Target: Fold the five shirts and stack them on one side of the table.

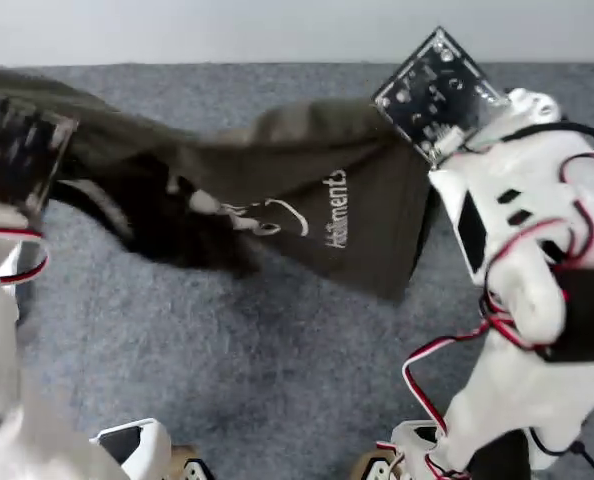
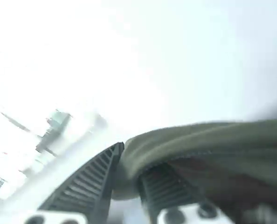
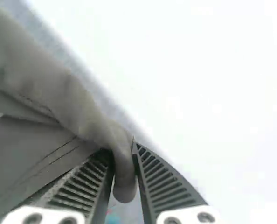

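An olive-green shirt (image 1: 307, 215) with white print hangs stretched above the grey table (image 1: 237, 370), held up at two ends. My left gripper (image 2: 129, 172) is shut on a bunched edge of the shirt (image 2: 208, 140); in the high view that arm (image 1: 17, 150) stands at the far left with the cloth running into it. My right gripper (image 3: 124, 172) is shut on a fold of the shirt (image 3: 59, 102), and its arm (image 1: 437, 95) is at the upper right. The shirt's middle sags toward the table.
The grey carpet-like table surface lies below the shirt. The arm bases (image 1: 137, 445) and red-white cables (image 1: 447, 350) sit along the near edge. A pale wall (image 1: 227, 30) borders the far side.
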`<state>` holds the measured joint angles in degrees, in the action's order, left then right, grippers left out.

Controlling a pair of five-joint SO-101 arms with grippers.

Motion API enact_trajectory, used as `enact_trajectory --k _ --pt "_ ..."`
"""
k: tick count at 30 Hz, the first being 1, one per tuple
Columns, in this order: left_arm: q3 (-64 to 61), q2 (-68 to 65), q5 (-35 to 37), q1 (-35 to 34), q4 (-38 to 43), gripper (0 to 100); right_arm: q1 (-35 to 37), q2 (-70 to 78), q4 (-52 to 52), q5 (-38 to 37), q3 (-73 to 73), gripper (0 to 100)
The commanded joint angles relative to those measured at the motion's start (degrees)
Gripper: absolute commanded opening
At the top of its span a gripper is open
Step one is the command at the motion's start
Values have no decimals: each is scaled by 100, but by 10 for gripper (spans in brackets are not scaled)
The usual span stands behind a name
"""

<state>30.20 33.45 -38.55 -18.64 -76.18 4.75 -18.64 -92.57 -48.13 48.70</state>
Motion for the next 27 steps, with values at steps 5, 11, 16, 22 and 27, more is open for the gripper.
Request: enact_trajectory --k 5,11,16,22,27 --pt "787 62 18 -35 1152 14 -453 -66 848 -352 712 9" --pt "769 62 -466 -35 958 14 -945 -75 1288 -396 932 9" --pt "804 79 -774 -26 747 14 -945 -75 954 -1002 1073 9" --pt "804 237 -774 -26 747 14 -936 -31 -22 -1266 1073 9" --pt "787 466 -774 -26 738 14 -927 -66 -523 -1248 1073 9"
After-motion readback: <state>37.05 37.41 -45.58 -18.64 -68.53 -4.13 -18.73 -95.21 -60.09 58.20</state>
